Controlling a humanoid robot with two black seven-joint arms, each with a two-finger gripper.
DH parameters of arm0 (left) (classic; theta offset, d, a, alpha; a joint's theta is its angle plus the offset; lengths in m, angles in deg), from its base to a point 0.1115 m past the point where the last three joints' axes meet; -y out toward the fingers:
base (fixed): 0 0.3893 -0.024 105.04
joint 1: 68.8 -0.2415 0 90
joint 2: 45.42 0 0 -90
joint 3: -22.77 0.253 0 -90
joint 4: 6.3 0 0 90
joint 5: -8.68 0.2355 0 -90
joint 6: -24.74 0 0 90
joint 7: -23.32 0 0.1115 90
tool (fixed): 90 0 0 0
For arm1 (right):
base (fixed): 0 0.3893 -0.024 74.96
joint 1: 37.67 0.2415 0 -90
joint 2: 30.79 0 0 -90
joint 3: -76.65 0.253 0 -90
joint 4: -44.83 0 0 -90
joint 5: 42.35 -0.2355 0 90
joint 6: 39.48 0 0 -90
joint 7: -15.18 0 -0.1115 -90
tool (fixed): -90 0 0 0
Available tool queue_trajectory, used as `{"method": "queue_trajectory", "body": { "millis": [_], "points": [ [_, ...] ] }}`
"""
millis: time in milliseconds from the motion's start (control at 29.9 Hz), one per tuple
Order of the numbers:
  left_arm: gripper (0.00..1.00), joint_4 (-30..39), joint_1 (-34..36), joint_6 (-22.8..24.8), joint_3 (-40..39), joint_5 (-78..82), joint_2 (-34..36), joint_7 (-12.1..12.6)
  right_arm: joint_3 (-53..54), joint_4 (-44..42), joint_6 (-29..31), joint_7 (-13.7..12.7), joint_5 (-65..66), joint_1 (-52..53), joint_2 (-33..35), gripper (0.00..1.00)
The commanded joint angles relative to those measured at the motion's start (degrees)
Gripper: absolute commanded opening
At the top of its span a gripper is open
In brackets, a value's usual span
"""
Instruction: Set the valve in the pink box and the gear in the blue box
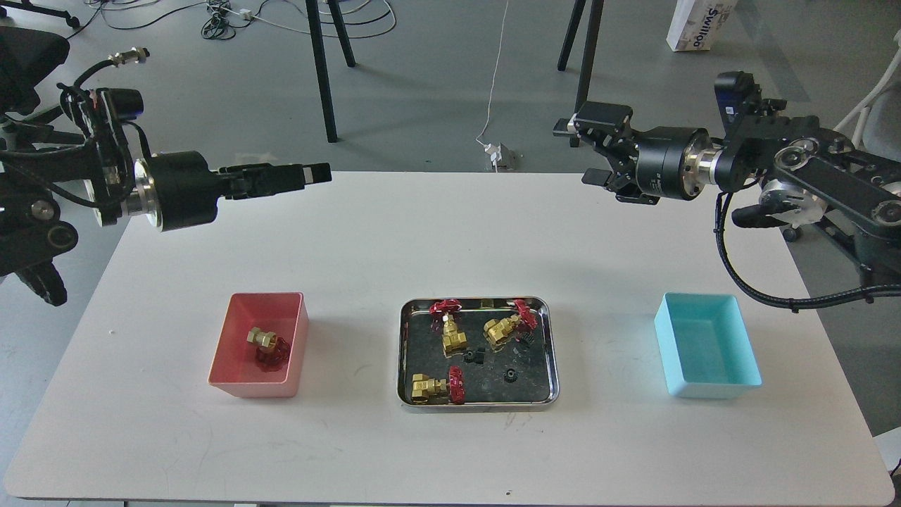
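Steel tray (545, 352) holding three valves, fourth valve (267, 345) in pink box (232, 352), well below left claw (310, 174)

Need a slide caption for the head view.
One valve in pink box, three in steel tray, blue box empty.

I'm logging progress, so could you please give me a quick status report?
Left gripper and right gripper raised, holding nothing. One valve in pink box; three in steel tray with gears. Blue box empty. Nothing in the way.
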Motion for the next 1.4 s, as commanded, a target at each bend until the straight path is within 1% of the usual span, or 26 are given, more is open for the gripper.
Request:
{"method": "queue_trajectory", "body": {
  "millis": [0, 67, 134, 201, 267, 334, 435, 535, 568, 836, 970, 1237, 1371],
  "points": [
    [0.75, 3.53, -3.32, 4.73, -9.31, -16.01, -3.67, -0.01, -11.85, 6.58, 0.42, 0.9, 16.98, 6.44, -0.42, 1.0],
    [0.76, 4.06, -5.42, 5.27, -13.61, -20.68, -6.92, -0.01, -18.97, 10.27, 0.42, 1.87, 21.66, 10.75, -2.17, 1.0],
    [0.77, 3.98, -8.93, 4.92, -17.83, -22.88, -11.31, -0.01, -26.88, 13.96, 0.42, 2.31, 23.42, 14.53, -6.03, 1.0],
    [0.77, 3.8, -12.88, 4.04, -22.22, -23.15, -14.91, -0.01, -32.69, 15.03, 0.42, 2.4, 23.78, 16.99, -9.99, 0.99],
    [0.77, 3.71, -17.8, 3.34, -26.62, -23.15, -17.64, -0.01, -36.13, 14.77, 0.42, 2.4, 24.57, 18.32, -13.16, 0.98],
    [0.77, 3.71, -21.76, 3.25, -30.58, -23.07, -19.93, -0.01, -37.72, 14.6, 0.42, 2.4, 26.5, 18.41, -16.23, 0.92],
    [0.79, 3.63, -25.73, 3.51, -33.31, -22.89, -21.43, -0.01, -41.58, 13.99, 0.42, 2.31, 29.22, 18.06, -20.89, 0.77],
    [0.79, 3.63, -26.61, 3.78, -33.76, -22.98, -21.44, -0.01, -43.87, 10.56, 0.42, 2.22, 30.37, 17.71, -23.71, 0.67],
    [0.79, 3.63, -26.7, 3.69, -33.76, -22.98, -21.44, -0.01, -43.97, 9.95, 0.42, 2.14, 30.46, 17.53, -24.24, 0.66],
    [0.79, 3.63, -27.14, 3.86, -33.85, -22.98, -21.87, -0.01, -46.16, 6.86, 0.42, 2.14, 30.73, 16.13, -28.28, 0.63],
    [0.8, 3.63, -27.23, 3.78, -33.76, -22.98, -23.01, -0.01, -46.16, 6.69, 0.42, 2.14, 30.64, 15.78, -28.81, 0.6],
    [0.8, 3.54, -28.37, 3.78, -33.85, -22.98, -23.11, -0.01, -46.08, 5.63, 0.42, 2.14, 30.64, 14.98, -29.34, 0.54],
    [0.8, 3.54, -29.07, 3.78, -33.94, -22.98, -23.19, -0.01, -46.08, 3.53, 0.42, 2.14, 30.64, 13.32, -29.96, 0.54]
  ]
}}
